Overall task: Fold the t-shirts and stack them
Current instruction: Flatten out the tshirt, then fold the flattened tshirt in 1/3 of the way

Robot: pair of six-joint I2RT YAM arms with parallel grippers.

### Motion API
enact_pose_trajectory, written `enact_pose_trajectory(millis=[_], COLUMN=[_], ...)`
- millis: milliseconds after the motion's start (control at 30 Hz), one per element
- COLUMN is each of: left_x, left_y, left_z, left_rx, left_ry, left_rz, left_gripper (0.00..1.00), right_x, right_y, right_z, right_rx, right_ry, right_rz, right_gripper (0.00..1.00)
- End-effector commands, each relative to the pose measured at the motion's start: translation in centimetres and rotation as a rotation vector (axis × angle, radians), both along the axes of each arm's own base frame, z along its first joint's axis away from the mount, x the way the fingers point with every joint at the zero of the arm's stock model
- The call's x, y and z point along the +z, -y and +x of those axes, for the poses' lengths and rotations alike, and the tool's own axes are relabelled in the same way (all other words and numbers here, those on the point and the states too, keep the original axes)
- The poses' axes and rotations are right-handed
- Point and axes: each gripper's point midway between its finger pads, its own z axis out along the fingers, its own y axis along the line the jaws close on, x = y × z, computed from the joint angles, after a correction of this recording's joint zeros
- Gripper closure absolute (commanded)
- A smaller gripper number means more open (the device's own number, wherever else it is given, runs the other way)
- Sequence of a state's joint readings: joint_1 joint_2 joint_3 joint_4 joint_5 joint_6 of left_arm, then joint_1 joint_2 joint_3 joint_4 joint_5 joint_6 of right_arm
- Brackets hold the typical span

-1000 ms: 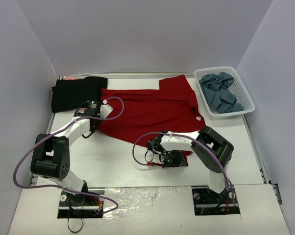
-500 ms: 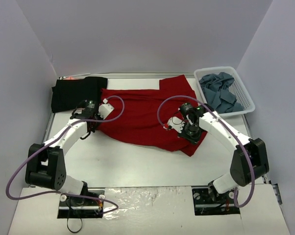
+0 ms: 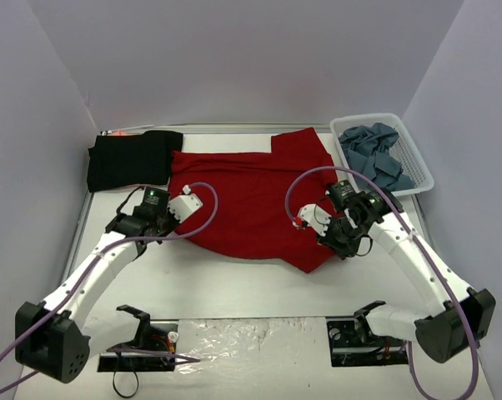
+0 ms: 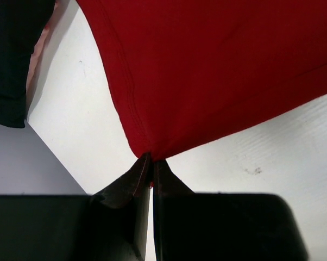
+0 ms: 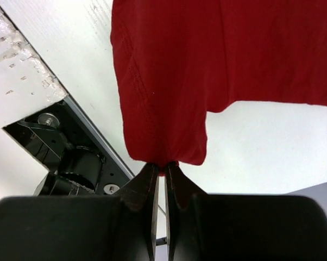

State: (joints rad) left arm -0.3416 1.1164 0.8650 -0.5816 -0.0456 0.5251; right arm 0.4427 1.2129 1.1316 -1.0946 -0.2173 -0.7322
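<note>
A dark red t-shirt (image 3: 251,196) lies spread across the middle of the table. My left gripper (image 3: 169,223) is shut on its near left corner, which shows pinched in the left wrist view (image 4: 151,163). My right gripper (image 3: 338,240) is shut on the shirt's near right corner, and red cloth hangs from the tips (image 5: 162,166). A black t-shirt (image 3: 130,158) lies folded at the back left and shows at the edge of the left wrist view (image 4: 11,60). Slate blue-grey t-shirts (image 3: 374,154) lie crumpled in the basket.
The white lattice basket (image 3: 418,162) stands at the back right against the wall. Grey walls close in the table on three sides. The arm bases (image 3: 138,346) sit on the near edge. The right arm's base mount (image 5: 71,163) shows below the hanging cloth.
My right gripper has carried the shirt's near right corner from the front centre up and to the right. My left gripper has lifted and shifted slightly toward the near edge with the left corner. Both elbows have swung up and outward.
</note>
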Motion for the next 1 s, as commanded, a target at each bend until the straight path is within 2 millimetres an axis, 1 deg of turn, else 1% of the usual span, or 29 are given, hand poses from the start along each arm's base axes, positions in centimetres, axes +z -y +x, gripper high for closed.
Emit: enact_pose_trajectory(millis=[0, 67, 133, 167, 333, 467, 567, 633, 733, 800, 833, 900, 933, 967], left_x=[-0.1, 0.2, -0.4, -0.2, -1.1, -1.1, -1.1, -1.1, -1.0, -0.7, -0.8, -0.4, -0.6, -0.5], left_y=[-0.9, -1.4, -1.8, -1.9, -1.7, -1.8, -1.9, -2.1, -2.3, -2.3, -2.3, -2.3, -2.3, -2.3], left_z=[-2.4, -2.9, -3.6, -3.9, -5.7, -6.2, -6.0, -5.4, -4.5, -3.8, -3.5, -2.8, -2.5, -2.2], left_rx=[-0.024, -0.03, -0.036, -0.037, -0.072, -0.062, -0.048, -0.034, -0.016, -0.004, 0.002, 0.009, 0.012, 0.018], left_ry=[-0.029, -0.007, -0.015, -0.005, -0.047, -0.045, -0.027, -0.005, 0.007, 0.027, 0.024, 0.037, 0.031, 0.035], left_rz=[0.031, 0.045, 0.06, 0.058, 0.037, 0.024, 0.023, 0.035, 0.052, 0.058, 0.062, 0.065, 0.069, 0.073], left_gripper=[0.98, 0.98, 0.97, 0.98, 0.98, 0.98, 0.98, 0.97, 0.98, 0.98, 0.98, 0.98, 0.98, 0.98], right_x=[1.5, 1.7, 1.8, 2.1, 2.8, 2.7, 2.7, 2.7, 2.1, 2.2, 2.4, 2.6, 2.8, 2.9], right_y=[1.1, 1.3, 1.3, 1.2, 1.2, 1.5, 1.6, 1.6, 1.7, 1.9, 1.8, 1.9, 1.7, 1.7], right_z=[-1.8, -1.9, -2.0, -1.8, -1.5, -1.1, 0.3, 1.4, 3.3, 4.4, 5.4, 6.6, 7.8, 8.3], right_rx=[-0.04, -0.06, -0.069, -0.078, -0.098, -0.1, -0.111, -0.108, -0.117, -0.129, -0.128, -0.138, -0.14, -0.141], right_ry=[-0.003, 0.011, 0.016, 0.025, 0.05, 0.056, 0.074, 0.089, 0.071, 0.073, 0.076, 0.079, 0.083, 0.085], right_rz=[-0.013, -0.014, -0.009, -0.002, 0.022, 0.003, -0.009, -0.019, -0.043, -0.048, -0.051, -0.049, -0.046, -0.045], right_gripper=[1.0, 1.0, 1.0, 1.0, 1.0, 1.0, 1.0, 1.0, 1.0, 1.0, 1.0, 1.0, 1.0, 1.0])
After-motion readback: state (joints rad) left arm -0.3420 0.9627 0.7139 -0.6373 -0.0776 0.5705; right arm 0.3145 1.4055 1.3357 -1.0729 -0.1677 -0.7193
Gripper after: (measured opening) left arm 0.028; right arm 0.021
